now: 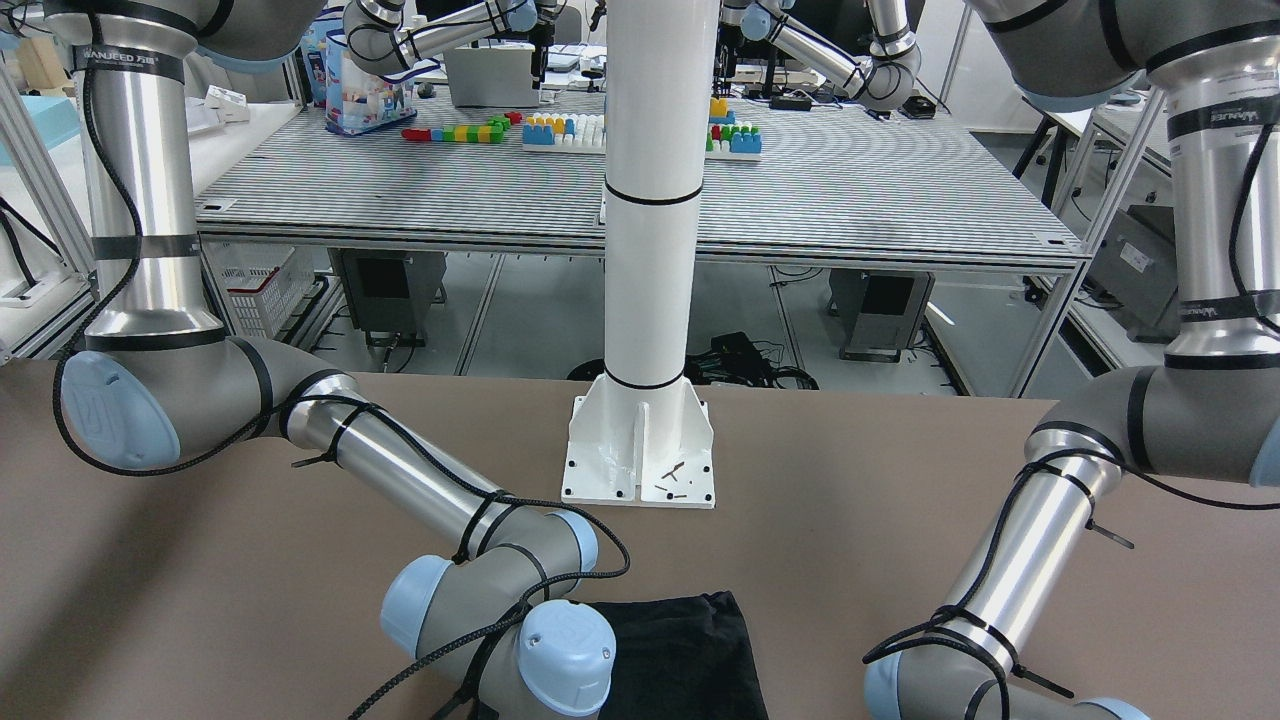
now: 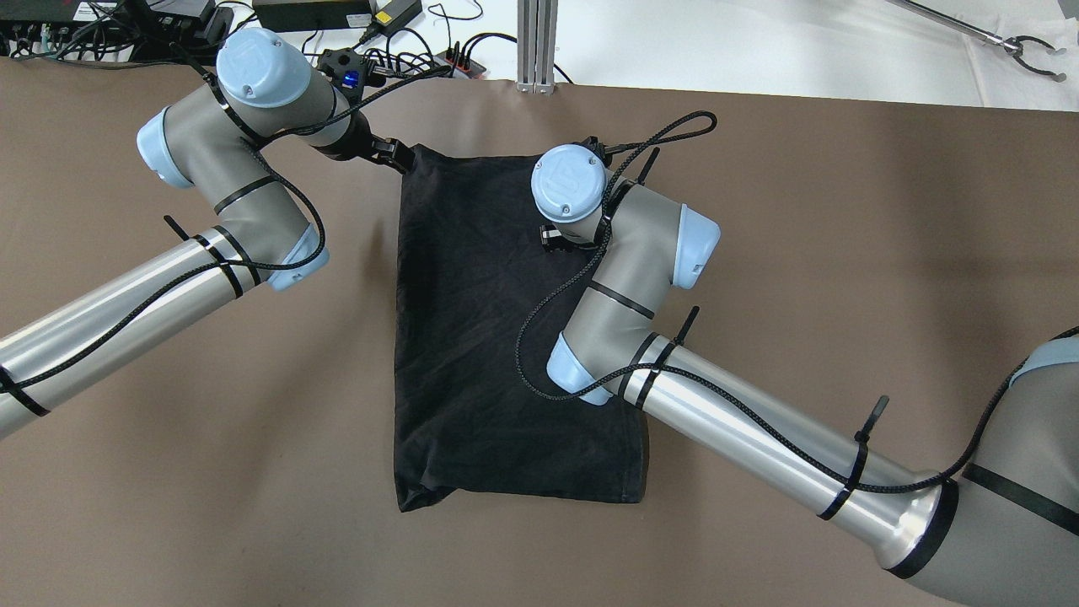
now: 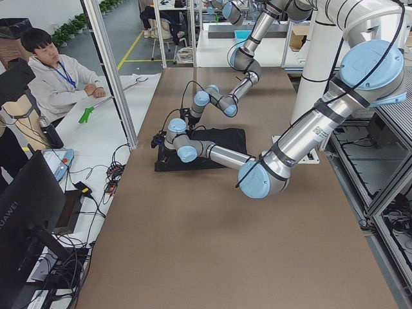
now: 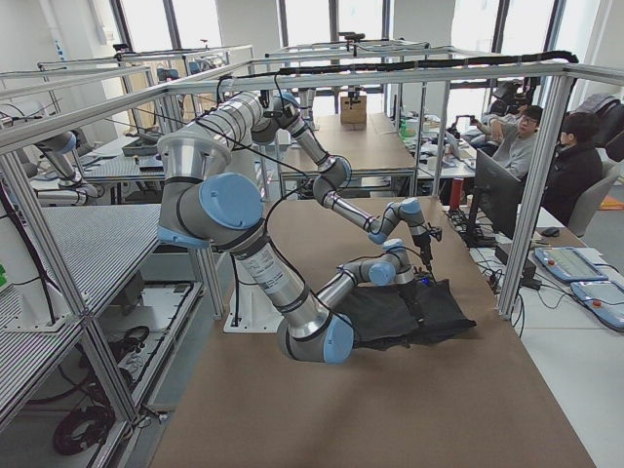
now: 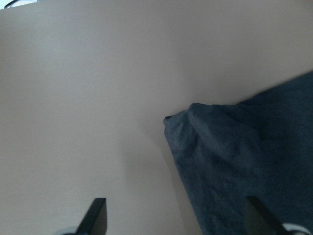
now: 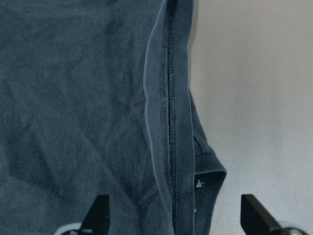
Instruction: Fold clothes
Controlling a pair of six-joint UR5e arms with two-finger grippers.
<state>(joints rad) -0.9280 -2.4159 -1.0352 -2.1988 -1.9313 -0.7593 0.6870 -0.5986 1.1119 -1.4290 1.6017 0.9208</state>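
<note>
Fold partly done, by the look of it: the black rectangular soft-fabric cloth (image 2: 472, 337) lies as a narrow, wrinkled oblong with stacked layers along one side, so at least one fold seems made. A further fold or squaring-up is probably left, and neither arm has a grip yet. Left gripper (image 5: 177, 218): fingers (image 5: 98, 218) spread wide with nothing between them. One tip is over bare table, the other over the cloth's edge, and the cloth's corner lies just ahead. Contact can't be judged. Right gripper (image 6: 176, 215): fingers (image 6: 98, 215) equally wide and not holding anything. They straddle the stitched hem, which runs straight away from the wrist with a lower layer's corner poking out beside it. Whether the tips press the fabric can't be told. From overhead, the left gripper sits at the cloth's far left corner. The right wrist hangs over the far right part and hides that corner. The cloth lies flat mid-table on the brown table top (image 2: 843, 211), between the two arms. It is on the operators' side of the white pole's base plate (image 1: 640, 470) and apart from it.
</note>
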